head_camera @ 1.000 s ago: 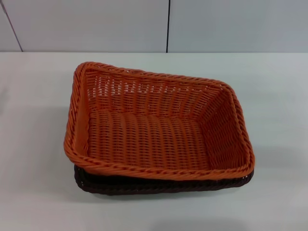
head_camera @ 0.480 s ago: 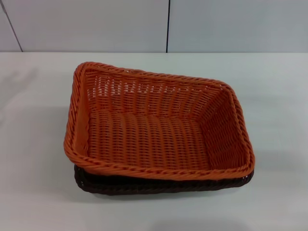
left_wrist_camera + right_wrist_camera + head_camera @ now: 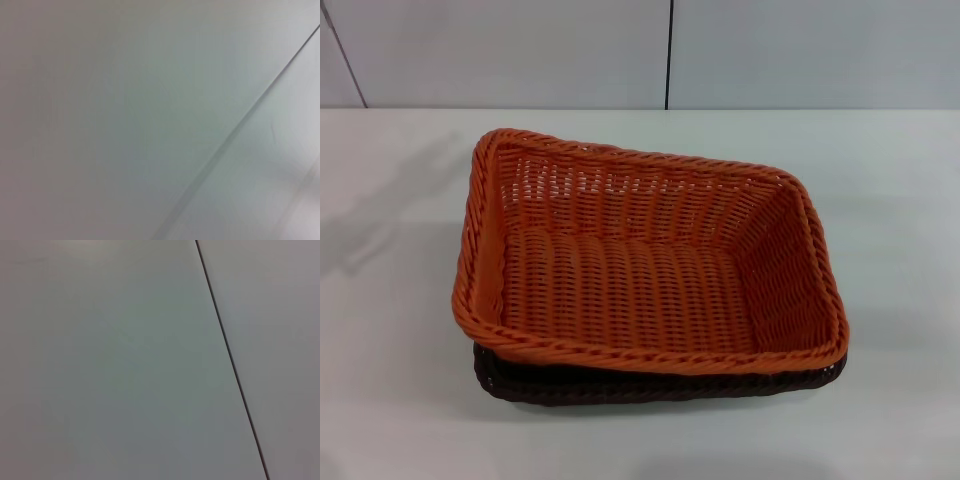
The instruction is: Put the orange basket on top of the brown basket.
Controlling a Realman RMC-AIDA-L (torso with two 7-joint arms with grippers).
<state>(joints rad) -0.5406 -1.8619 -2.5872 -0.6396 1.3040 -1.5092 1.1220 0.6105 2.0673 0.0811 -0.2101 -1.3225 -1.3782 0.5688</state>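
Well, from the head view the orange basket point(image 3: 640, 265) sits nested on the brown basket point(image 3: 650, 385), mid-table point(image 3: 400, 400), a touch skewed; the stacking looks done. Neither gripper shows here. Left wrist view: only pale panel and a seam, no fingers. Right wrist view: the same, so their grasp can't be told.

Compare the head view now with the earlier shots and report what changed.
Nothing visibly moved. The orange basket sits nested on top of the brown basket on the white table, just as before. Neither gripper appears in any view, so nothing was taken hold of or let go.
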